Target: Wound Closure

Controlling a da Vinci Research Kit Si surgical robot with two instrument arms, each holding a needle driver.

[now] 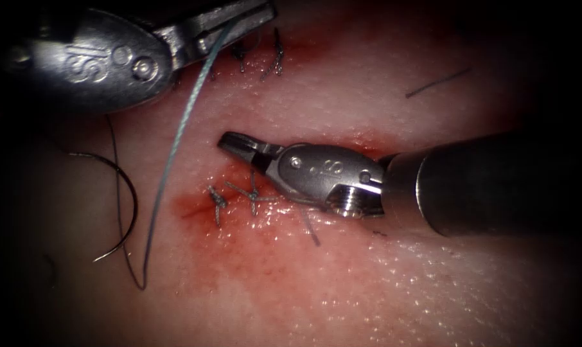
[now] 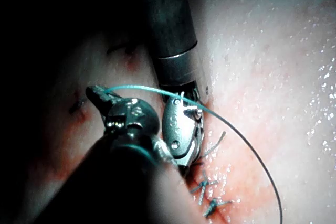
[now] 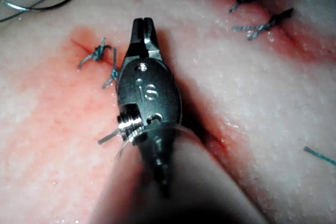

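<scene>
We see the tissue [image 1: 381,289] as a pale, glistening slab stained with red fluid [image 1: 239,250] around the cut [image 1: 361,144]. Along the cut sit tied stitches [image 1: 252,193] with short cut ends, and a further row of dark stitches [image 1: 272,58] lies toward the far edge of the tissue. A loose scrap of thread [image 1: 435,83] rests on the tissue right of the cut.

The left gripper [image 1: 239,19] comes in over the far left corner of the tissue; its body is stamped with what reads as "IS". It is closed on the pale blue thread [image 1: 175,144], which runs from it down across the tissue left of the cut.

The right gripper [image 1: 230,142] lies over the cut, its body also stamped "IS", seen most clearly in the right wrist view [image 3: 143,27]. Its jaws are narrowed together and hold nothing we can make out.

The needle [image 1: 127,205], a dark curved wire, lies free on the tissue's surface well left of the cut, near the left edge, held by neither gripper. It is not in the tissue.
</scene>
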